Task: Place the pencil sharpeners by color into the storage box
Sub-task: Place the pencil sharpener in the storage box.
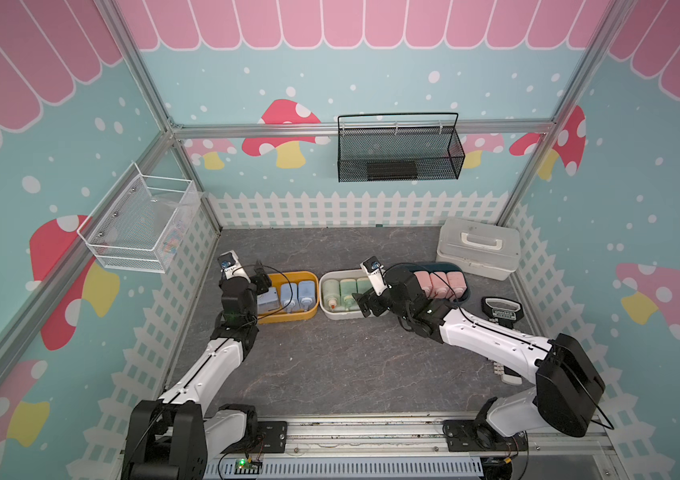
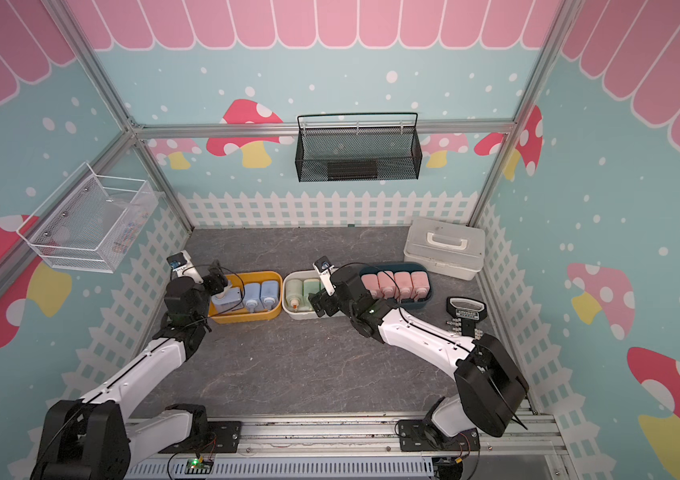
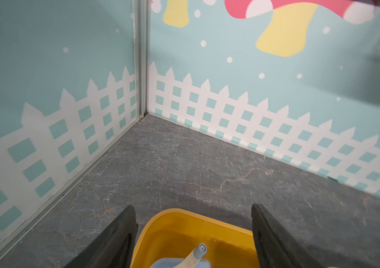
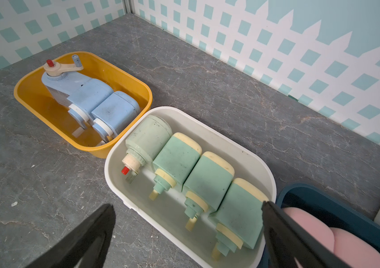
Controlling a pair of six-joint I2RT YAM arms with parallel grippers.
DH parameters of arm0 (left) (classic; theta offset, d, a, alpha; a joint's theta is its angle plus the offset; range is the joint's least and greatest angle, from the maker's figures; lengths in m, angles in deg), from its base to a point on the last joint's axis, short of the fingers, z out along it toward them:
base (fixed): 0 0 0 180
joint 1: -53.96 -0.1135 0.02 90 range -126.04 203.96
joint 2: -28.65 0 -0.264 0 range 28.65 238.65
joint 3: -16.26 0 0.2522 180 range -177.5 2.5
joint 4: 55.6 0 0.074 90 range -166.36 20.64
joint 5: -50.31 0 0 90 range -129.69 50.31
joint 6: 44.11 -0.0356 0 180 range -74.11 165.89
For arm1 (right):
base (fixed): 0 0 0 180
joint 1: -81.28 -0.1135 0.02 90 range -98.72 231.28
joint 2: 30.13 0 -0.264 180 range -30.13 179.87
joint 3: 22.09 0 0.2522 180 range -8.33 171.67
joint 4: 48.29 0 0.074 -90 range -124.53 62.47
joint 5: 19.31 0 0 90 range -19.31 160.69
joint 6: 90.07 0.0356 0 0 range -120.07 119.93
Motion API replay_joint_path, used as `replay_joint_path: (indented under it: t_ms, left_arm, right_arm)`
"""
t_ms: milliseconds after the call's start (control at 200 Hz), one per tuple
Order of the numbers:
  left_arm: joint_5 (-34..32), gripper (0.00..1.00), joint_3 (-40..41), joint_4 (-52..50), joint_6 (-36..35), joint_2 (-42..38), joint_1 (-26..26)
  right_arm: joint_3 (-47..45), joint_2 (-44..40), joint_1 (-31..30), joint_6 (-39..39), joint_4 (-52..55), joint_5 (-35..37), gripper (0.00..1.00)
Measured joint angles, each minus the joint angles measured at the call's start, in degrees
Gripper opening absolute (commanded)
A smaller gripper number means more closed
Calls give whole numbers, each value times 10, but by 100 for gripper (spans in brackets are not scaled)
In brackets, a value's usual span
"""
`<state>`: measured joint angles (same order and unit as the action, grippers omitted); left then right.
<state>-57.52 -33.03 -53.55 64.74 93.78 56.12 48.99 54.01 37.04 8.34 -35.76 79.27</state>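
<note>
The left pincer (image 3: 192, 207) is hanging with its two black fingers (image 3: 119, 232) spread wide, gripping nothing. Directly under it, a pastel blue boxy plastic pencil sharpener (image 4: 68, 87) is leaning askew at the end of the yellow oval plastic tray (image 4: 124, 76). Its cream crank arm (image 3: 201, 248), tipped with a grey knob, is rising toward the gap between the fingers without touching either. Two more pale blue sharpeners (image 4: 117, 109) are lying side by side just beyond it, on the side toward the right pincer.

The right pincer (image 4: 187, 205) is also standing fully released and empty, hovering over the near edge of the white oval plastic tray (image 4: 230, 148). Below and ahead of it, four mint green boxy plastic sharpeners (image 4: 177, 157) are lying in a row in that tray, crank stubs pointing back toward the pincer. One finger is overlapping the corner of the last green one; whether they are touching cannot be told. Past that finger, four pastel pink sharpeners (image 2: 404, 279) are lying packed in the dark blue oval plastic tray (image 4: 323, 197).
</note>
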Motion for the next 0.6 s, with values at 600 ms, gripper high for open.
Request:
replay_joint_path:
  t_ms: [600]
  left_arm:
    - [109, 99, -132, -340, 23, 111, -36]
  right_arm:
    - [93, 42, 0, -96, 82, -69, 99]
